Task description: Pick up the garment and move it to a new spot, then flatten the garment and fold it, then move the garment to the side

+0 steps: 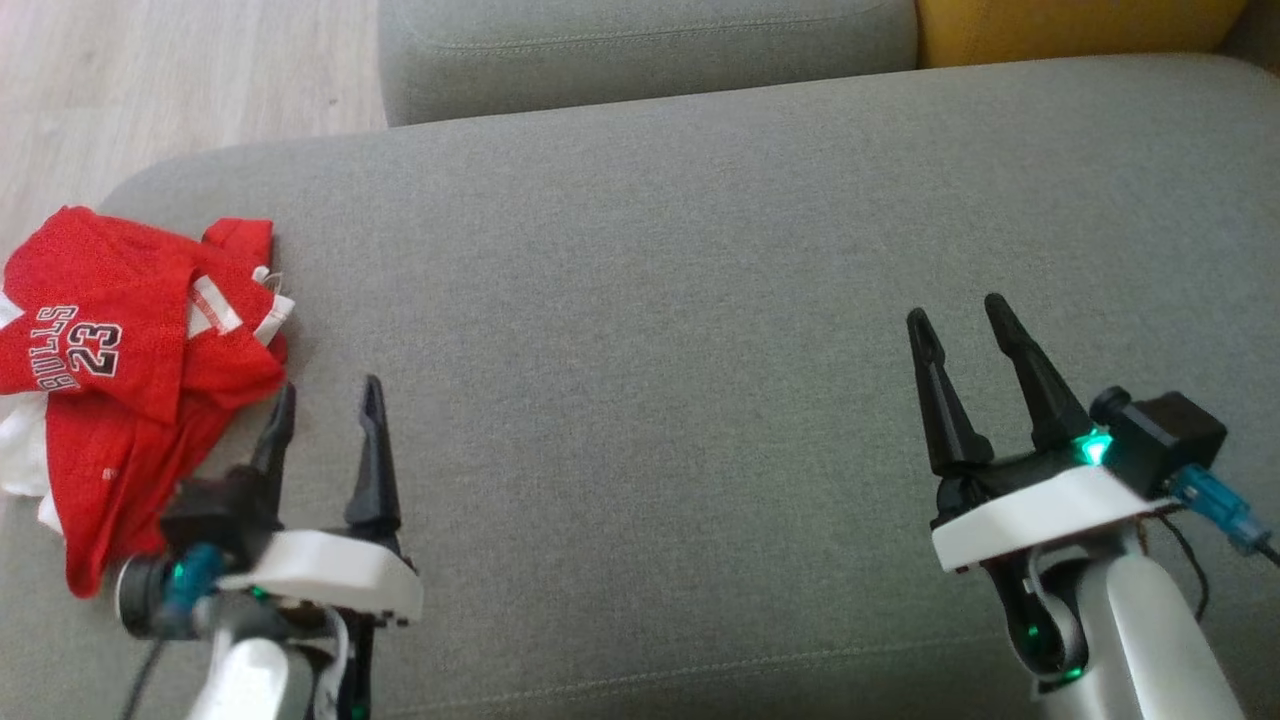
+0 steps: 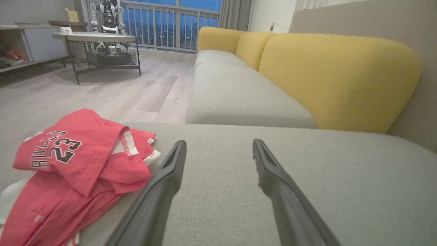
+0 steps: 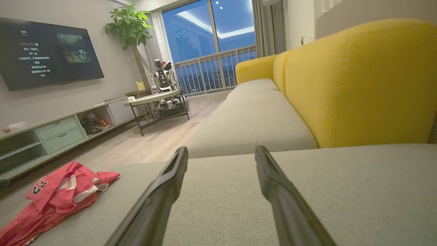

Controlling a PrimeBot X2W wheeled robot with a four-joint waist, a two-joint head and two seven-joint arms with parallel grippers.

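Grey sofa seat cushion (image 1: 650,300) seen from the head camera, with a yellow backrest (image 1: 1070,30) at the upper right and a pale wooden floor (image 1: 150,80) at the upper left. The garment (image 1: 130,380), a red jersey with white trim lettered "BULLS 23", is shown crumpled in a heap at the cushion's left edge, unfolded and not flattened. The left gripper (image 1: 330,390) is held low over the cushion just beside the heap, its two dark fingers spread apart and nothing between them; whether its outer finger touches the cloth cannot be told. The right gripper (image 1: 957,310) is placed well apart from the garment, over bare cushion on the right, its fingers likewise spread and empty. A low table (image 3: 155,97) is visible on the floor beyond the sofa.
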